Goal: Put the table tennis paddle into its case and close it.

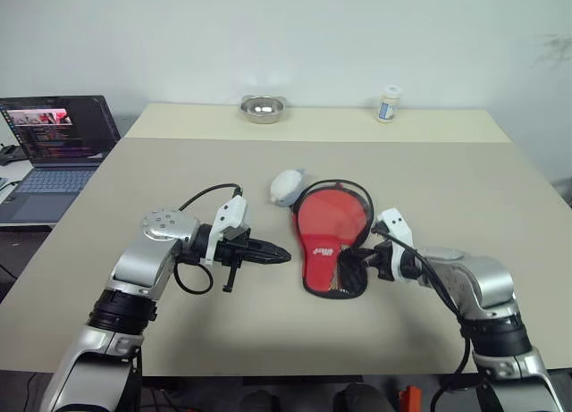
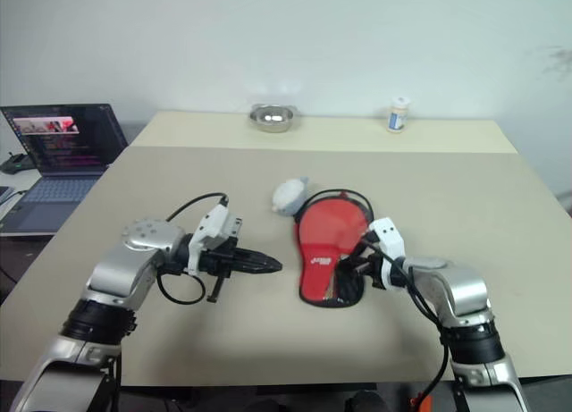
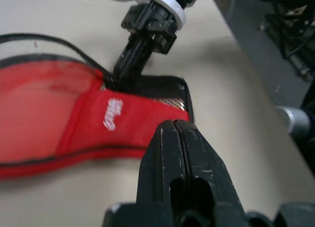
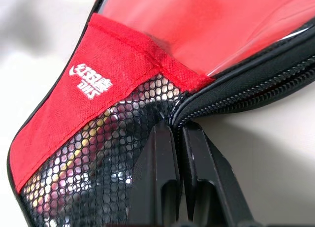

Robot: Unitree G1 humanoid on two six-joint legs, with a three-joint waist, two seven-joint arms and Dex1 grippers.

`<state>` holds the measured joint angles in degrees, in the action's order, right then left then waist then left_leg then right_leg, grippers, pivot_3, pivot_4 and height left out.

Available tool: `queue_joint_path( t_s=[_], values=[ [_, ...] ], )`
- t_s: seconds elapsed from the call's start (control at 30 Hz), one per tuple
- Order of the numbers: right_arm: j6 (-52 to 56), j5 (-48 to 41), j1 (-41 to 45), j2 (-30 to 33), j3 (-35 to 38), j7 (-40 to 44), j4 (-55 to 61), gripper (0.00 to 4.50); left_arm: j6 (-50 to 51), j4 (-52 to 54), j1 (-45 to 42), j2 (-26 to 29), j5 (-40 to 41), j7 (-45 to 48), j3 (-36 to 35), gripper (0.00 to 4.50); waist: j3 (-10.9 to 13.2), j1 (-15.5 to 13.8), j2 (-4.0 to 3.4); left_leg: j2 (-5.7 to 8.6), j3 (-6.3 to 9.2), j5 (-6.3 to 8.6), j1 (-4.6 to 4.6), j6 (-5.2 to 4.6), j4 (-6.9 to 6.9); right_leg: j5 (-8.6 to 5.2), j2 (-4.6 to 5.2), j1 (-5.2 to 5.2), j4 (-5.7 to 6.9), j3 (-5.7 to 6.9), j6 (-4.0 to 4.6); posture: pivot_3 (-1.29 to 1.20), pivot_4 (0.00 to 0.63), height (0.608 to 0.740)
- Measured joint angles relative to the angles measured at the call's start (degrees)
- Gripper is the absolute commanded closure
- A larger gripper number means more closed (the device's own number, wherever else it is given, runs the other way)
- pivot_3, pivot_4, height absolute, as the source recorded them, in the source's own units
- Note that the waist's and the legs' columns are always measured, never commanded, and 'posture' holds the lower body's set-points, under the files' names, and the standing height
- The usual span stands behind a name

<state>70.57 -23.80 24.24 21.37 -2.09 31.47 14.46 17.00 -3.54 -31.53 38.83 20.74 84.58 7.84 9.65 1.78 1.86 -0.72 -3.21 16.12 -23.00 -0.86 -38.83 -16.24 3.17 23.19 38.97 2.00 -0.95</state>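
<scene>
Now the case [image 1: 331, 240] lies red side up near the middle of the table [image 1: 500, 215], round end toward 12 o'clock and the mesh-pocket end toward 6 o'clock, its black cord [image 1: 353, 187] looped around the round end. The paddle itself cannot be made out separately; red shows through the clear window of the case, so it is probably already inside, though that is a judgement.

The right pincer [image 1: 365, 258] sits at about 4 o'clock of the case, its fingers pressed together against the zip edge beside the mesh pocket [image 4: 98, 178]. Whether it actually pinches the zip pull or only touches the edge cannot be told. The left pincer [image 1: 279, 254] is at 9 o'clock of the case, fingers together and holding nothing, pointing at the case but apart from it.

The step in hand looks like closing: the zip [image 4: 256, 94] seems to be still open along the stretch seen from the right wrist. The next move likely calls for steadying the case with the left pincer while the right draws the pull around the edge.

White lettering [image 4: 91, 81] on the red band reads like a "DHS" logo, tilted from the right wrist; the finer print above it is illegible. A laptop [image 1: 54, 153] at 10 o'clock shows text too small to read.
</scene>
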Motion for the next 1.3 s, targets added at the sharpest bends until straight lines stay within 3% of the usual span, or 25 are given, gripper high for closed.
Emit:
queue_joint_path(
  t_s=[0.47, 1.0, 1.17, 1.3],
  values=[
    [21.2, -8.2, -15.9, -7.7, 12.3, -7.9, 26.1, 4.46, -0.3, 1.9, 1.6, 1.5, 0.7, 0.4, 0.5, 4.5, 0.0, -0.3, 0.0, 0.04, 0.07, 0.0, -0.01, 0.0, -0.01, -0.01, -0.01, -0.02, 0.0, 0.02, -0.02, 0.0, 0.15, 0.74],
    [21.2, -15.3, -20.6, -1.7, 15.0, -9.1, 28.7, 4.46, -1.4, 1.3, 1.6, 1.5, 0.5, 0.4, 0.8, 4.5, 0.0, -0.3, 0.01, 0.09, 0.09, 0.0, -0.01, -0.01, -0.02, -0.04, -0.02, -0.04, -0.02, 0.02, -0.06, 0.0, 0.15, 0.74],
    [21.5, -15.8, -20.3, -2.5, 15.2, -10.7, 28.5, 4.46, -1.9, 1.0, 1.6, 1.4, 0.4, -0.1, 0.8, 4.5, 0.0, -0.3, 0.01, 0.08, 0.1, 0.0, -0.01, -0.01, -0.02, -0.04, -0.02, -0.04, -0.01, 0.02, -0.06, 0.0, 0.15, 0.74],
    [21.5, -16.0, -20.3, -3.5, 15.9, -12.4, 28.0, 3.46, -2.4, 0.9, 1.6, 1.3, 0.2, -0.2, 0.8, 4.5, 0.0, -0.3, 0.01, 0.08, 0.1, 0.0, 0.0, -0.01, -0.03, -0.03, -0.02, -0.04, 0.01, 0.02, -0.06, 0.0, 0.15, 0.74]
  ],
)
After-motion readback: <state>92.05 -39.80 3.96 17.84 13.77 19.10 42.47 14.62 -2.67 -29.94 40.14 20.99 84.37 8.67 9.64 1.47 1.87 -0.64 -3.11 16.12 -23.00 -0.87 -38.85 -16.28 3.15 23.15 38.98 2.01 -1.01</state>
